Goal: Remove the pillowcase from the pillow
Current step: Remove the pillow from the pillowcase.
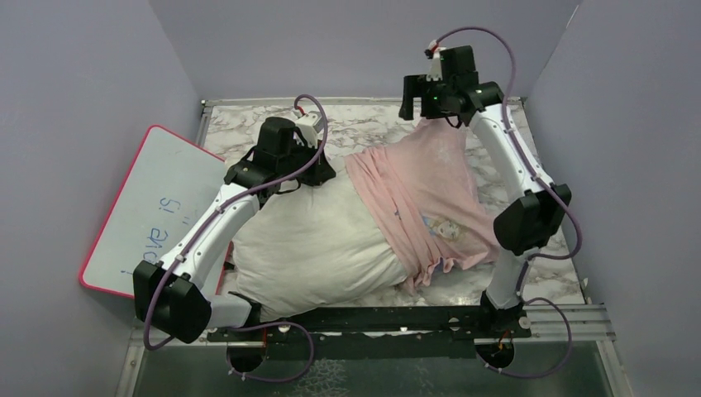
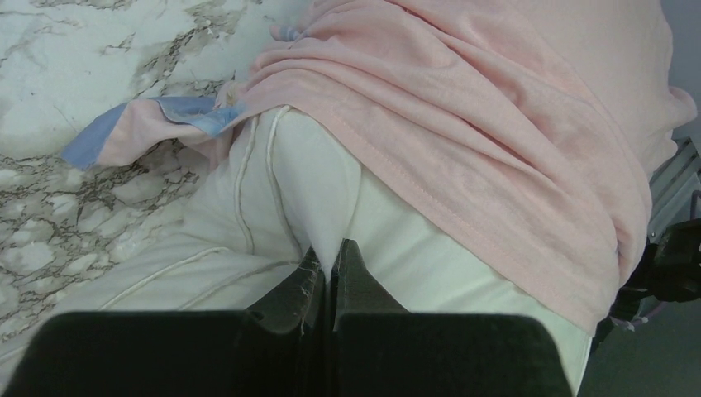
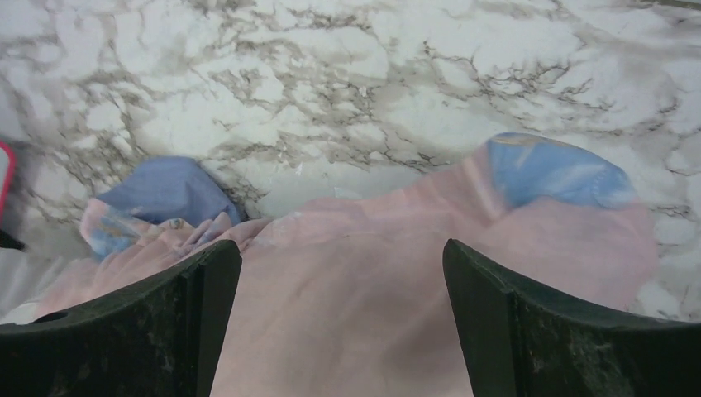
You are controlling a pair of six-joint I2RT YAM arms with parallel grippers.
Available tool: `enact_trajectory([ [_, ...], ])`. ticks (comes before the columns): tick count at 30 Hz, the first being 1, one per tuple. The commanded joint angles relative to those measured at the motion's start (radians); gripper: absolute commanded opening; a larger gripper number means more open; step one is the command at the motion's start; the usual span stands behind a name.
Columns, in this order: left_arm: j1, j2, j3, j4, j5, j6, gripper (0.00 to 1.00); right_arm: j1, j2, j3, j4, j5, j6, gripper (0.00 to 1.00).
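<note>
Nearest the bases, in the top view: pillow [image 1: 314,248], white and plump, lying aslant on the marble table [image 1: 364,124], left end bare. To its left, a pink-edged whiteboard [image 1: 153,207], its blue writing visible from above only.

Farther in, left gripper [image 2: 331,258] closed, tips pressed into the bare pillow just beside the hem of the pillowcase [image 1: 422,194]. Cannot tell, even from its own wrist view, whether a fold is pinched.

Pillowcase bunched over the pillow's right end, pink side up. Princess print near its lower edge, clear in the top view alone. Blue side showing mainly in the wrist views, at turned corners lying on the marble.

Farthest, right gripper [image 3: 341,255] spread wide, holding nothing, hanging over the pillowcase's far end near the table's back edge.
</note>
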Motion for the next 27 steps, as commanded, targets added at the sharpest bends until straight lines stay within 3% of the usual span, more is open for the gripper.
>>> enact_trajectory([
  [1,0.003,-0.070,0.015,-0.008,0.063,-0.010,0.00,0.101,0.130,0.076,-0.199,0.093,-0.124,0.97],
  [4,0.002,-0.078,0.010,-0.007,0.058,-0.011,0.00,0.129,0.145,0.040,-0.219,0.233,-0.133,0.92],
  [6,0.003,-0.080,0.005,-0.008,0.053,-0.010,0.00,0.130,0.112,-0.020,-0.178,0.344,-0.112,0.77],
  [8,0.003,-0.081,0.005,-0.009,0.049,-0.009,0.00,0.125,0.065,-0.085,-0.107,0.460,-0.109,0.56],
  [11,0.003,-0.085,0.005,-0.012,0.037,-0.006,0.00,0.087,0.012,-0.114,-0.046,0.543,-0.090,0.06],
  [12,0.003,-0.085,0.003,-0.012,0.030,-0.006,0.00,0.067,0.001,-0.111,-0.037,0.542,-0.082,0.01],
  [21,0.003,-0.097,-0.007,-0.027,0.003,0.000,0.00,-0.115,-0.064,-0.109,-0.018,0.548,-0.011,0.01],
  [27,0.003,-0.100,-0.008,-0.031,0.001,0.004,0.00,-0.144,-0.061,-0.078,-0.043,0.515,-0.007,0.01],
])
